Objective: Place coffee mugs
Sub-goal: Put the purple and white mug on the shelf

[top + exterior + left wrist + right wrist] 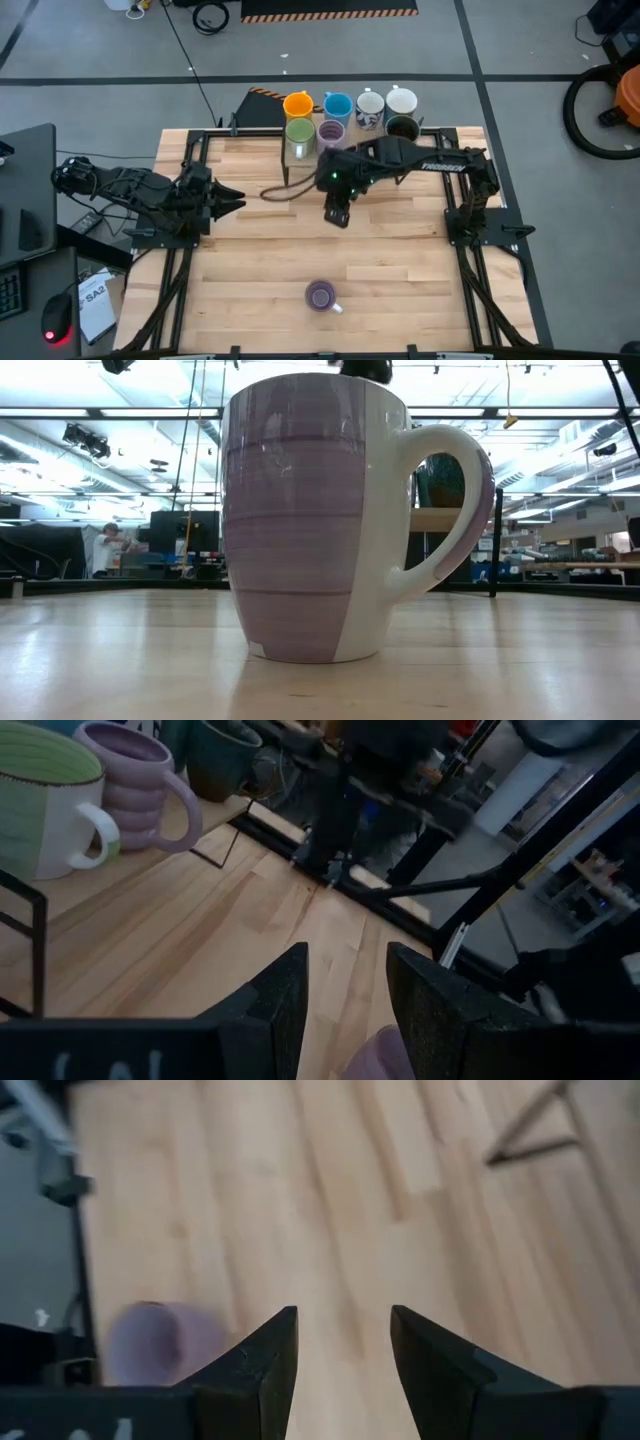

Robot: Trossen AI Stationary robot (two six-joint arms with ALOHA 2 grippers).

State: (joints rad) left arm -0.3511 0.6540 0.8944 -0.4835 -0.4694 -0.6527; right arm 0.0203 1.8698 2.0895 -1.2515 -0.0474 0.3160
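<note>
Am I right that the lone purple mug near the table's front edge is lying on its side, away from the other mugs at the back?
Not quite: the purple mug stands upright, as the low view shows. It does sit alone, apart from the other mugs at the back.

- Two dark, near-black jointed arms, one at each side of the wooden surface (260,260).
- Right arm (420,160): white lettering along one link, small green light near the wrist.
- Left arm (150,195): bundled black cables.
- Each tool (343,1345) ends in two flat, black, wedge-shaped fingers (275,1005).
</note>
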